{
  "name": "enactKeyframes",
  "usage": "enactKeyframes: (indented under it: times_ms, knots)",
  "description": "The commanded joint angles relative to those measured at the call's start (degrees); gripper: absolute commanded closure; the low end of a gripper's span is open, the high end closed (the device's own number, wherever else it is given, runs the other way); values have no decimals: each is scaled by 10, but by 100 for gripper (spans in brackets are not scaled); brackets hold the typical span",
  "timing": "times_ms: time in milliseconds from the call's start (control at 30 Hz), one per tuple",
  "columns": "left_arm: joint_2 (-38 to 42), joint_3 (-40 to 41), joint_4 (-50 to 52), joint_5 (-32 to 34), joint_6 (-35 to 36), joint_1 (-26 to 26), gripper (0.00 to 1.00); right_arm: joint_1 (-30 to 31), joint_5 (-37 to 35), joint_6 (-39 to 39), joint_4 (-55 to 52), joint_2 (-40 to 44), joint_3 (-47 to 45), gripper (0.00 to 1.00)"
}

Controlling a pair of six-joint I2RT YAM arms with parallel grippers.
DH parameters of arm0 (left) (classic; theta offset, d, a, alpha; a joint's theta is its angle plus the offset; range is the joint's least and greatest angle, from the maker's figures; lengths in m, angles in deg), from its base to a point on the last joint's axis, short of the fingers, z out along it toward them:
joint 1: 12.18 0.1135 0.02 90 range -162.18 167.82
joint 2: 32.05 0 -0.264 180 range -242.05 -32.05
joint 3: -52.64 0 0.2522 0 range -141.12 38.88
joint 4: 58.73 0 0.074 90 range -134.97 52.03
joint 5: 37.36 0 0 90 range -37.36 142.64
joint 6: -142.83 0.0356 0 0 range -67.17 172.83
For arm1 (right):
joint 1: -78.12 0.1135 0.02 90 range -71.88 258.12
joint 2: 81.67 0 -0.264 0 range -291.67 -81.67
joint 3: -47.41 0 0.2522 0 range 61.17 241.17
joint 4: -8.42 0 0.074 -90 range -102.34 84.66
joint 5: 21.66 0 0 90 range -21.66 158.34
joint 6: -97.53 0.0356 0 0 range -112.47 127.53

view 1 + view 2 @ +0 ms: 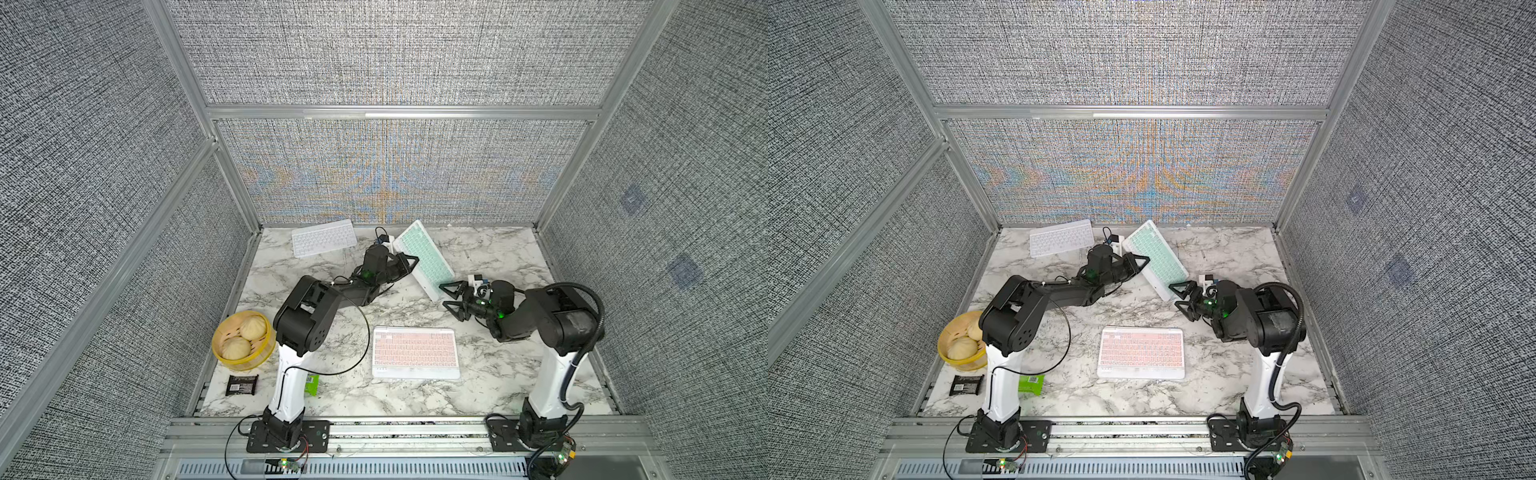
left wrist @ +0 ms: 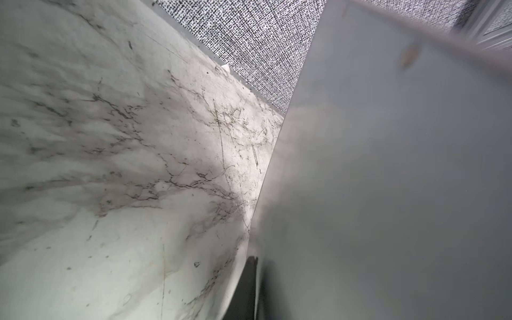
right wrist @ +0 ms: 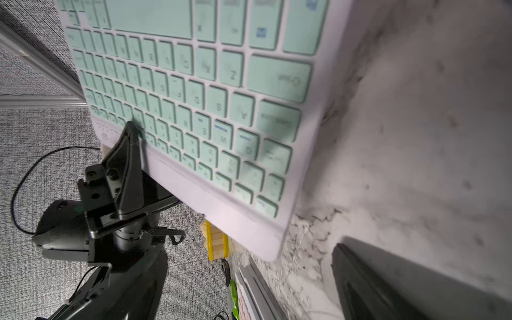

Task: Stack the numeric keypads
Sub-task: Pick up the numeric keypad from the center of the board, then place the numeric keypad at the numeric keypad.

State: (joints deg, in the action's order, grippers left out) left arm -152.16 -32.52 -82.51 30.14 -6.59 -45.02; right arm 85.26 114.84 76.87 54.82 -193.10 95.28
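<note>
1. While the pink keypad (image 1: 413, 347) lies flat on the marble table (image 1: 498, 249) near the front middle, the mint green keypad (image 1: 426, 257) sits further back. It is tilted, with one long side raised off the marble.
2. The left gripper (image 1: 409, 264) has that raised long edge pinched, jaws closed down on the white frame. In the right wrist view one of its fingers (image 3: 127, 160) lies across the key face, and the other is out of sight underneath.
3. The left wrist view is mostly the mint green keypad (image 2: 388, 180) seen from below (plain grey, blurry, very close to the lens), with marble beside it.
4. The right gripper (image 1: 444, 296) is spread wide with nothing in it. It sits just beside the near short end of the mint green keypad, fingers pointing toward it. Whether it touches is hard to call, though both top views show one fingertip overlapping that end.
5. The white keypad (image 1: 323, 239) lies flat at the back left by the wall. All three keypads in view are apart from one another.
6. Other stuff: a yellow bun basket (image 1: 245, 365) with two buns sits at the front left. A dark packet (image 1: 242, 384) is just in front of it, and a green packet (image 1: 311, 382) is partly hidden behind the left arm's lower link.
</note>
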Motion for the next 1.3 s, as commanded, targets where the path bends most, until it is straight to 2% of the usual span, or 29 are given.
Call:
enactKeyframes:
  times_ms: [0,200,333,500,1033,1167,1267]
  knots:
    - [31,14,-52,9,-13,2,91,0,-17,-35,-39,27,-11,7]
    - [56,26,-41,-18,-68,6,91,1,-26,9,84,32,-19,7]
    - [58,43,-87,-39,-124,10,91,1,-25,55,191,18,-7,8]
    - [68,65,-121,-52,-168,15,91,5,-31,56,197,27,10,11]
    - [88,92,-179,-58,-233,20,91,17,-54,89,200,66,47,51]
    - [94,91,-183,-58,-238,20,87,20,-60,100,200,72,54,68]
    - [102,91,-172,-60,-232,20,83,22,-61,104,200,77,59,71]
